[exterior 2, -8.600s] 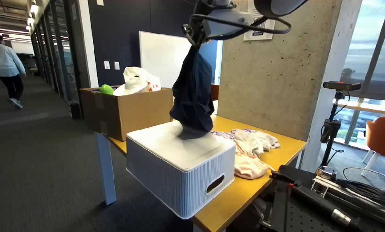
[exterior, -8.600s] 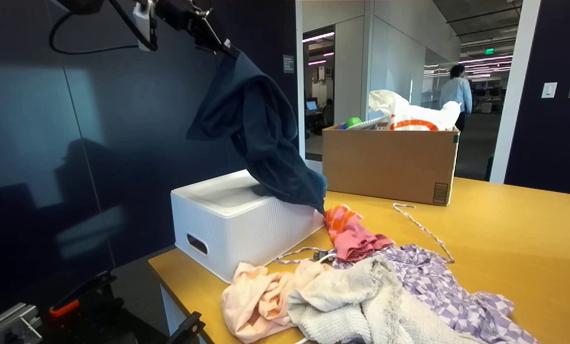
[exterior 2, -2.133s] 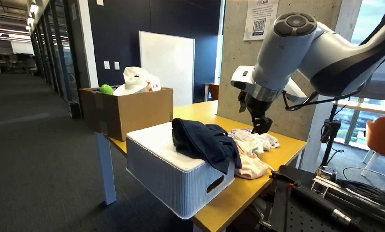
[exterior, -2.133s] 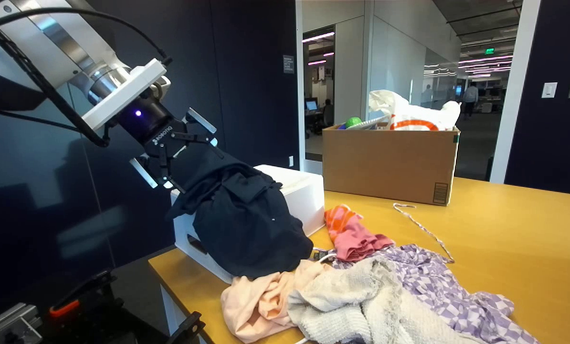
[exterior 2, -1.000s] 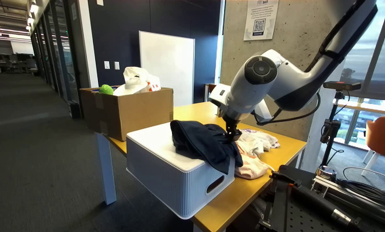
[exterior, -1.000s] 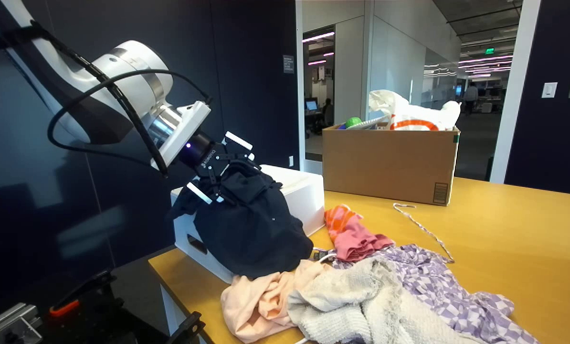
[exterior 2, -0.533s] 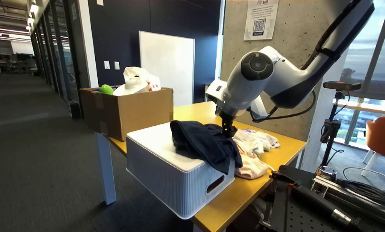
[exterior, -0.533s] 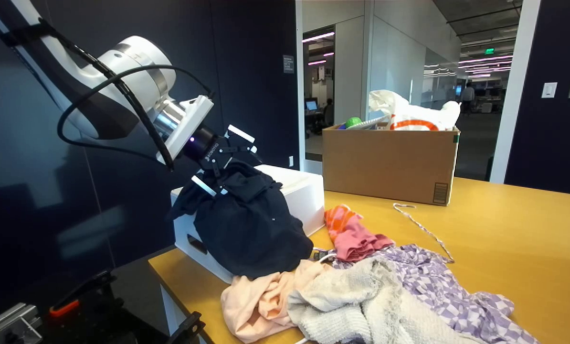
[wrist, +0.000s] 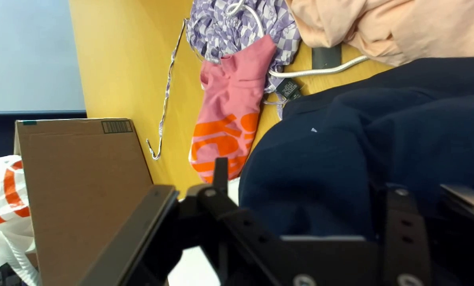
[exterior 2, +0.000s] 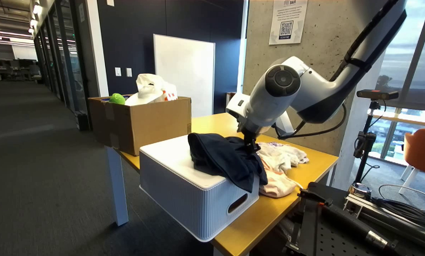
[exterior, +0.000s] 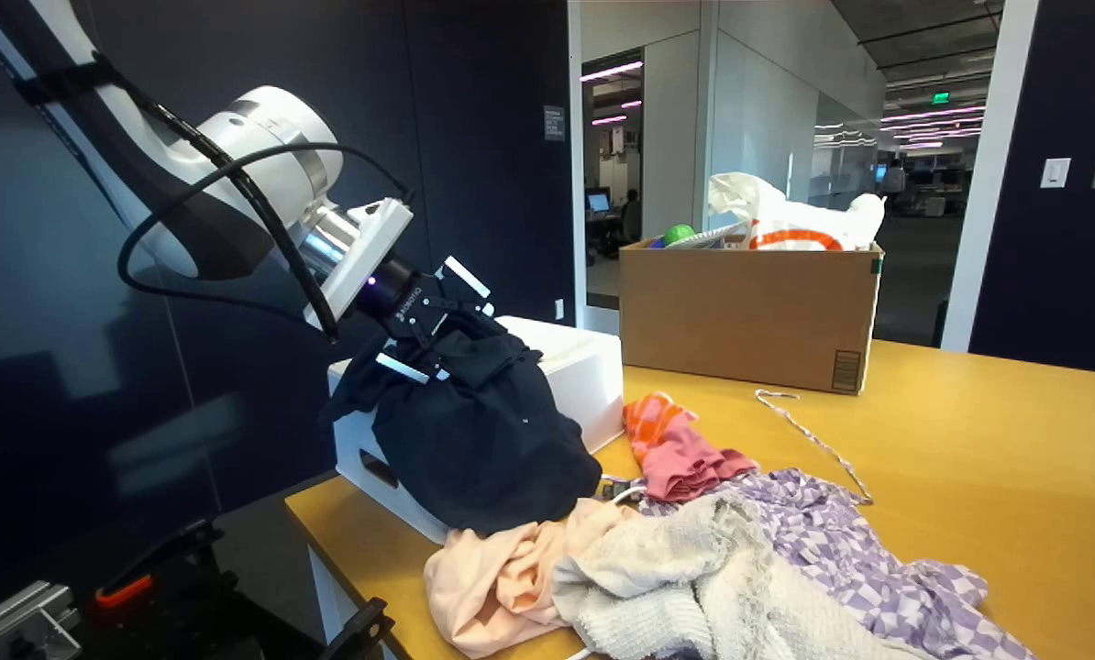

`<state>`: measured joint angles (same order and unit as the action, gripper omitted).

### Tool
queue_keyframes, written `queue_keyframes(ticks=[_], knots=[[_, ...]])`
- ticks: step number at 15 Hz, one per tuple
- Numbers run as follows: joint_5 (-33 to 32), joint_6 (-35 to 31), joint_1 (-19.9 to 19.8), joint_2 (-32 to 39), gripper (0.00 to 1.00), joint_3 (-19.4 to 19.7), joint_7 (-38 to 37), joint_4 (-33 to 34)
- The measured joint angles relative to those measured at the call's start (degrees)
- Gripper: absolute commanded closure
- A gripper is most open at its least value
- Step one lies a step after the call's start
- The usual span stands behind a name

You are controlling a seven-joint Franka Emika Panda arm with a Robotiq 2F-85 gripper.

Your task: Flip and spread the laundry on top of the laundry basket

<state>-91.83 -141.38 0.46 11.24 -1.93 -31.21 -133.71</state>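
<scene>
Dark navy wall panels (exterior: pixel 502 183) back the left of an exterior view, and a yellow wooden desk (exterior: pixel 969 440) spreads across its right. At the desk's end, in both exterior views, stands a white rectangular plastic bin (exterior 2: pixel 177 188) with a slot handle, its flat face upward, presumably to serve as a platform for spreading.

Draped over it at the centre left is the limp dark navy-blue cloth garment (exterior: pixel 488 449), bunched on part of the top and hanging down the side; that overhang is probably why it needs flipping back.

Reaching down from the upper left, the black two-fingered robot hand (exterior: pixel 465 342) has its fingers spread on either side of bunched navy cloth, clamped on nothing. Such a straddle looks chosen because a raised fold offers something to pinch. How deep the fingertips sit, I cannot tell.

Peach cloth (exterior: pixel 502 582), off-white knit cloth (exterior: pixel 685 568), lilac checked fabric (exterior: pixel 841 532) and pink-and-orange cloth (exterior: pixel 676 449) lie heaped towards the lower right, likely set aside to leave room for this work.
</scene>
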Motion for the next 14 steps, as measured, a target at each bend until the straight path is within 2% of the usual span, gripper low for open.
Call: queue_keyframes(ticks=[5, 6, 10, 14], knots=[[-0.08, 0.24, 0.07, -0.29, 0.95, -0.2, 0.0, 0.11], [-0.08, 0.52, 0.06, -0.3, 1.0, -0.17, 0.02, 0.29], [-0.08, 2.77, -0.13, 0.26, 0.99, 0.2, 0.74, 2.03], [0.44, 4.97, -0.36, 3.26, 1.0, 0.3, 4.43, 8.15]])
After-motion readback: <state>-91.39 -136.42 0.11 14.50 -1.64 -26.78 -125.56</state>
